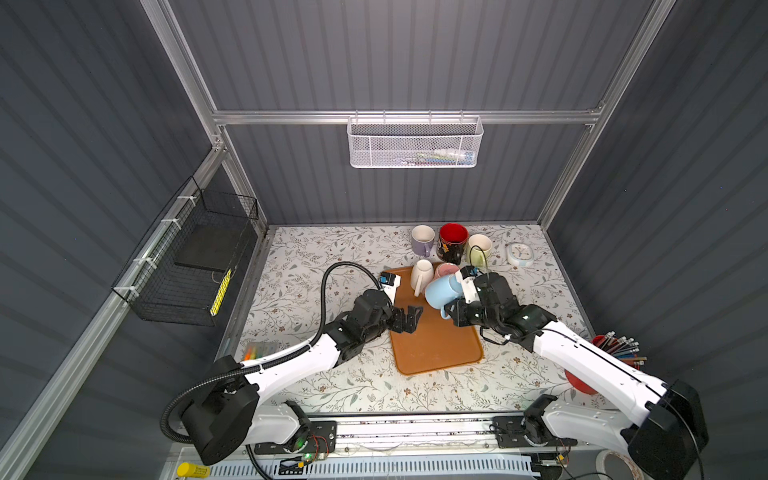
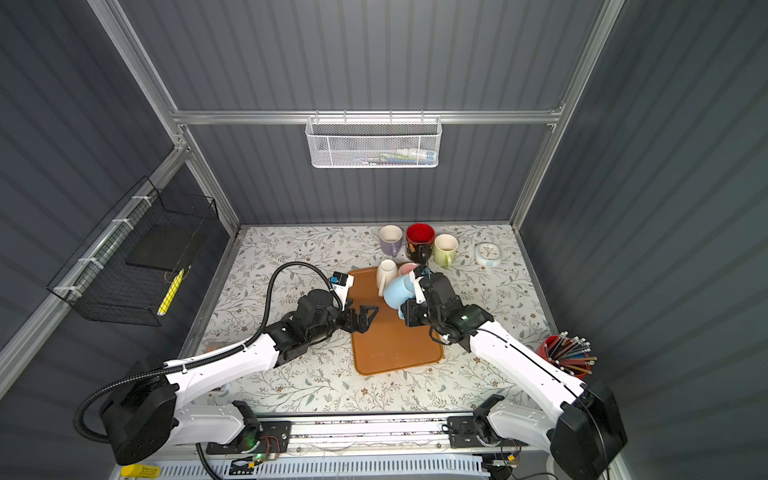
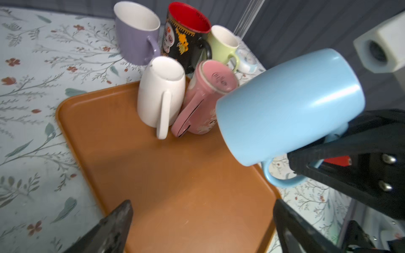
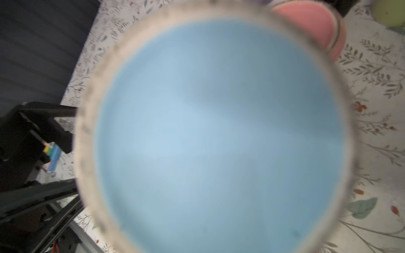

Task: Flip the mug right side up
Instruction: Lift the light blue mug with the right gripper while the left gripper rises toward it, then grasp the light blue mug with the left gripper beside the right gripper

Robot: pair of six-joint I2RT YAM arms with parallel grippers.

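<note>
Okay, my right gripper is clamped on the handle of the blue mug. The mug hangs tilted in the air over the far right part of the tray, base toward my right wrist camera. It's just beside the pink mug and white mug, both upside down on the tray. My left gripper is spread wide, empty, over the tray's left side.
</note>
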